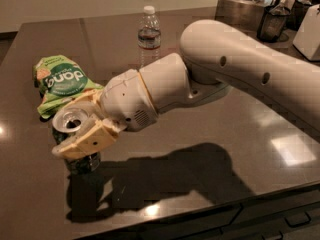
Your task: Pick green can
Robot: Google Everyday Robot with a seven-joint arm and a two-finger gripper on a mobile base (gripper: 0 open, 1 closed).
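The green can (72,120) is a small dark green can with a silver top, at the left front of the dark table (200,134). It is upright, its open top facing up and toward the camera. My gripper (64,134) is shut on it, one cream finger (89,140) across its near side and the other behind it. The can's lower body (82,164) shows below the near finger, just above the tabletop. My white arm reaches in from the right.
A light green crinkled snack bag (59,79) lies just behind the can. A clear water bottle (149,34) stands at the back centre. Metal and dark containers (272,20) and a white object (310,26) crowd the back right corner. The table's front edge runs below the arm's shadow.
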